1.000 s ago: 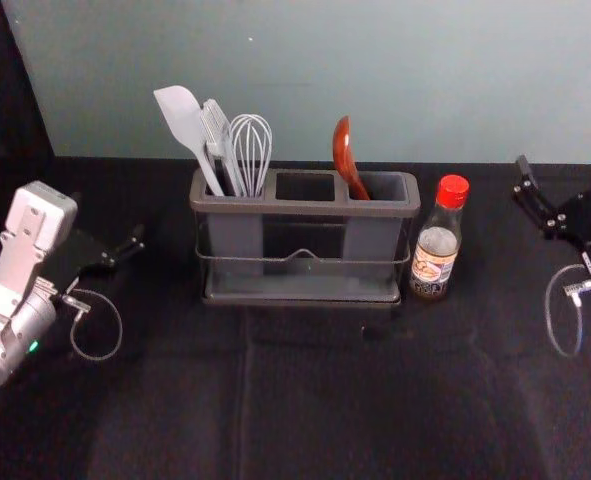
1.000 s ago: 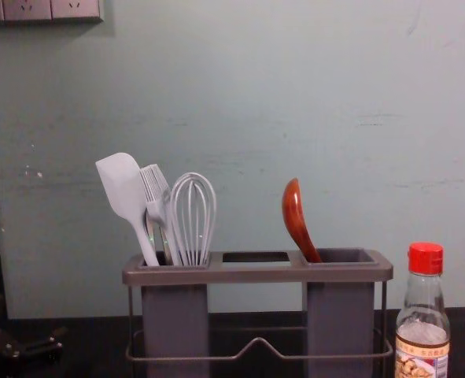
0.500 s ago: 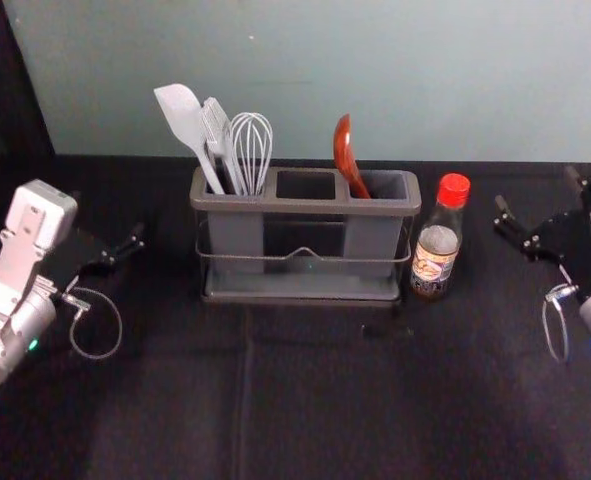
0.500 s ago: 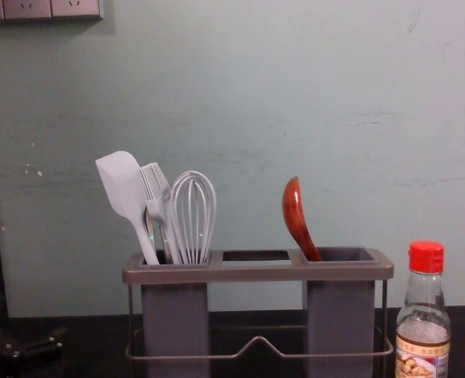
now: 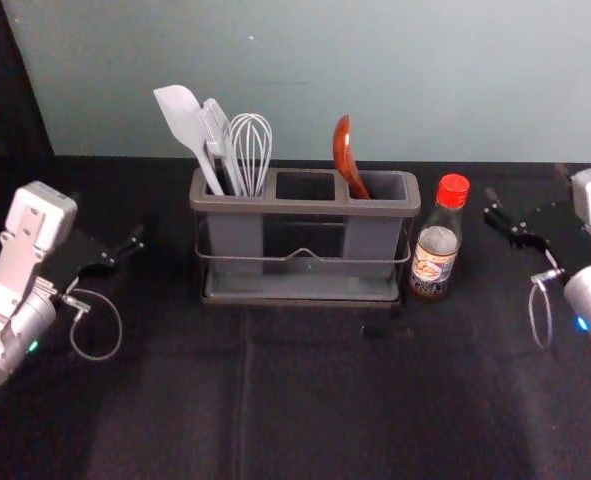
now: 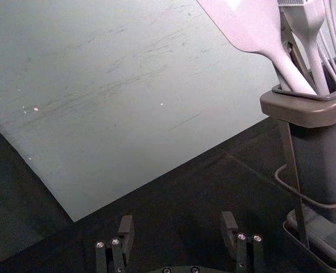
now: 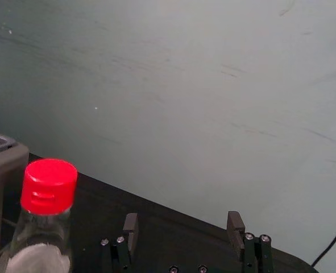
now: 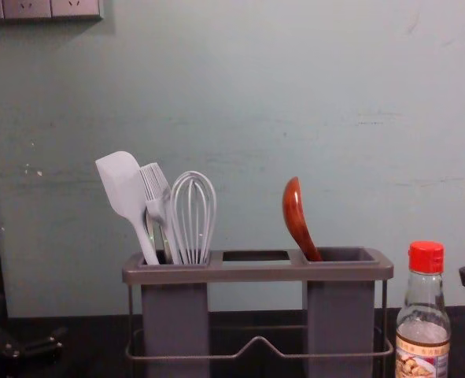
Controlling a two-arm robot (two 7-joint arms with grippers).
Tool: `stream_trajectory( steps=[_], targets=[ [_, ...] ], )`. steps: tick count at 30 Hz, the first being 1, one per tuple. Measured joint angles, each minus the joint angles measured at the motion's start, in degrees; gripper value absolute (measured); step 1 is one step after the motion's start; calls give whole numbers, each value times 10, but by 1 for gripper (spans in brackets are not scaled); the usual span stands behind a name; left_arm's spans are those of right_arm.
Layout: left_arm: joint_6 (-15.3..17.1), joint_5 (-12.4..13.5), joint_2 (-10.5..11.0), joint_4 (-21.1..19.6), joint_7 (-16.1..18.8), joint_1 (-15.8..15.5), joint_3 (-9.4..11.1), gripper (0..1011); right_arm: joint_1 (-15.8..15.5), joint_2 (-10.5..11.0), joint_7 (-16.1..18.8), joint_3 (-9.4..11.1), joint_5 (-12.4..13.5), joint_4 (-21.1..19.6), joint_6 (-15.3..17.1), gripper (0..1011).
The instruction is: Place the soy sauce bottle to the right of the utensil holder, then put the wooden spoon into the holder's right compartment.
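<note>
The soy sauce bottle (image 5: 436,250) stands upright just right of the grey utensil holder (image 5: 305,207). The wooden spoon (image 5: 346,160) leans in the holder's right compartment, its reddish-brown bowl above the rim; the chest view also has the spoon (image 8: 296,220). Right of the bottle and apart from it is my right gripper (image 5: 528,190), open and holding nothing; in its wrist view, the right gripper (image 7: 183,223) has the red cap (image 7: 49,186) off to one side. Left of the holder, my left gripper (image 5: 108,222) is parked; the left gripper (image 6: 177,224) is open and empty in its wrist view.
A white spatula (image 5: 183,122), a brush (image 5: 218,135) and a whisk (image 5: 251,145) stand in the holder's left compartment. Behind the black-covered table (image 5: 305,390) rises a pale wall (image 5: 305,70). A dark cable (image 7: 332,240) hangs there in the right wrist view.
My right gripper has moved in leftward toward the bottle and now shows at the chest view's right edge. The left arm, bottle, holder and spoon have stayed put.
</note>
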Motion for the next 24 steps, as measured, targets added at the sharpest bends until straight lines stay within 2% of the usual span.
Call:
stream_trajectory(
  steps=[9,24],
  targets=[
    [0,0,0,0,0,0,0,1005,25,-1,8,-20,5,23,10,1002],
    [0,0,0,0,0,0,0,1005,22,-1,9,-17,6,21,10,1003]
  ],
)
